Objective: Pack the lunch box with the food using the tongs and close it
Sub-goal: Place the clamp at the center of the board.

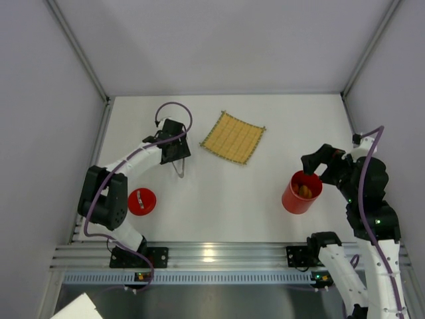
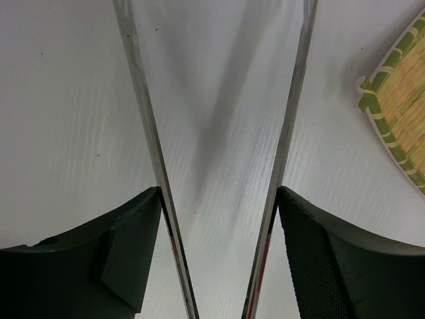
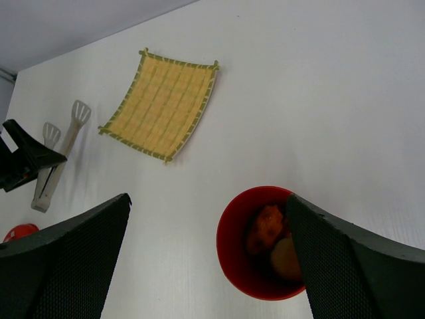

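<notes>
**Setting down the tongs.** We see the left gripper (image 2: 219, 199) partly spread. Each pad touches one arm of the tongs (image 2: 149, 133), which is a light pinch at most. The tongs sit low over the table (image 1: 219, 199), just left of the mat (image 1: 233, 137). Their long axis runs near to far. The joined end points toward the bases, the two flat heads point toward the far wall, and the arms splay in a narrow V.

We judge the food (image 3: 265, 226) packed in the box (image 3: 229, 259), which stands upright at the right, well apart from the tongs. The right gripper (image 3: 209, 199) hangs wide open over the box and holds nothing.

To do the step well, we widen the fingers until both arms spring free. We then lift straight up without dragging the tongs and turn to the lid (image 1: 141, 201) near the left base.
</notes>
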Controlling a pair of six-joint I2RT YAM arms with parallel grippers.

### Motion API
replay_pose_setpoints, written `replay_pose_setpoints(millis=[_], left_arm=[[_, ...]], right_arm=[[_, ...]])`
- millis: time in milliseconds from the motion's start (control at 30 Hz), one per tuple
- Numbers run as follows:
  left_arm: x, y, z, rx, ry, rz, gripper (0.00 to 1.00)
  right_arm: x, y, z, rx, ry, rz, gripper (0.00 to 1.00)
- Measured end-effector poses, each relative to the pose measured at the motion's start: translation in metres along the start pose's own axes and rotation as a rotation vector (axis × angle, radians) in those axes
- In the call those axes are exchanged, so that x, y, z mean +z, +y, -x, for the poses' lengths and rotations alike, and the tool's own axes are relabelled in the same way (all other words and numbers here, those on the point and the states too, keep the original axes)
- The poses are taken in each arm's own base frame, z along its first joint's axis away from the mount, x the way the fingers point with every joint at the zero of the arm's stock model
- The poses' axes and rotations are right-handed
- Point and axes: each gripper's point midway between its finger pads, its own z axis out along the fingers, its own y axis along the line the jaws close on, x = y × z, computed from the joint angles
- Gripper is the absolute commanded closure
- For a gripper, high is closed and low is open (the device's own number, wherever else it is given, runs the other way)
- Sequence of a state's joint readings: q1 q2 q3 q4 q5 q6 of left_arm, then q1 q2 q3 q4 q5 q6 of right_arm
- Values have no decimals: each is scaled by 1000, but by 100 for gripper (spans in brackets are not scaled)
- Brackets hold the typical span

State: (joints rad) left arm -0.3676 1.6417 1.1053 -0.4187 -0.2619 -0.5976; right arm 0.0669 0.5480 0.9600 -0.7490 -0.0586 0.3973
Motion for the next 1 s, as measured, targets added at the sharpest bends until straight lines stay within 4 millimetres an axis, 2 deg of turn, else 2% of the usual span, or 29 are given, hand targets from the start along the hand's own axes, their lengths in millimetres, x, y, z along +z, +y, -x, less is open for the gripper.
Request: replay_pose_setpoints(millis=[100, 267, 367, 500, 633, 800, 900, 1000], left_arm=[[1, 0, -2, 0, 6, 1, 18], [1, 0, -2, -1, 7, 1, 14], [1, 1, -2, 0, 8, 3, 14], [-5, 4, -1, -4, 3, 13, 20], [-34, 16, 14, -47, -75, 32, 20], [-89, 46, 26, -146, -227, 47, 21], [-106, 68, 19, -187, -263, 88, 21], [-109, 88, 3, -215, -253, 138, 23]], right_arm=[[1, 0, 0, -4, 3, 0, 1], [3, 1, -2, -3, 15, 6, 1], [3, 1, -4, -3, 22, 8, 0], [3, 1, -4, -3, 23, 11, 0], [3, 3, -5, -3, 26, 18, 1], [3, 8, -7, -2, 38, 46, 1], [3, 11, -12, 1, 53, 72, 1], [6, 11, -23, 11, 84, 87, 0]])
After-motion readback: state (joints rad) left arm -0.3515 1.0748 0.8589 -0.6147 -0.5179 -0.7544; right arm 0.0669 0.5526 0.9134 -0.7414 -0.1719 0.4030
